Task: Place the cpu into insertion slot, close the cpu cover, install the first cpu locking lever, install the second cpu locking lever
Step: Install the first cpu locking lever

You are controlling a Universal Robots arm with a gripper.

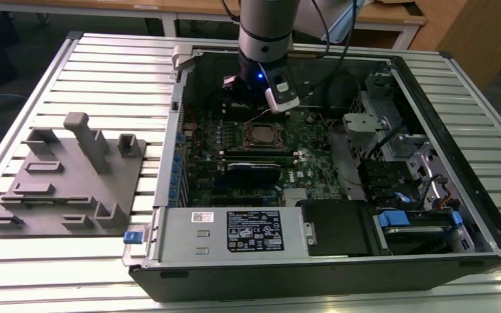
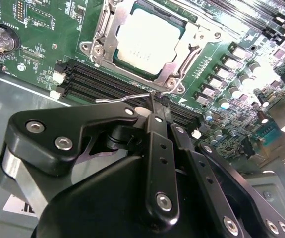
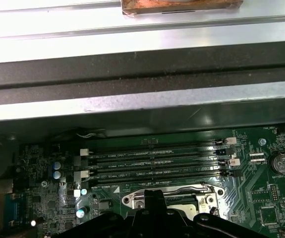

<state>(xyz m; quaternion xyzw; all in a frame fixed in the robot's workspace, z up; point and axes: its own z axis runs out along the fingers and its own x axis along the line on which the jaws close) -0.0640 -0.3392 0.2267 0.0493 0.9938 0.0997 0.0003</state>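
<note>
The cpu sits in the insertion slot with the cpu cover lying down over it. Just beside the slot, on its memory-slot side, the gripper has its fingers pinched together on what looks like the thin wire locking lever.

That is a slim grip on a springy wire. If the lever slips out it could snap back, or miss its catch and leave the cover unclamped. Pressing too low risks scraping the memory slots next to the slot.
</note>
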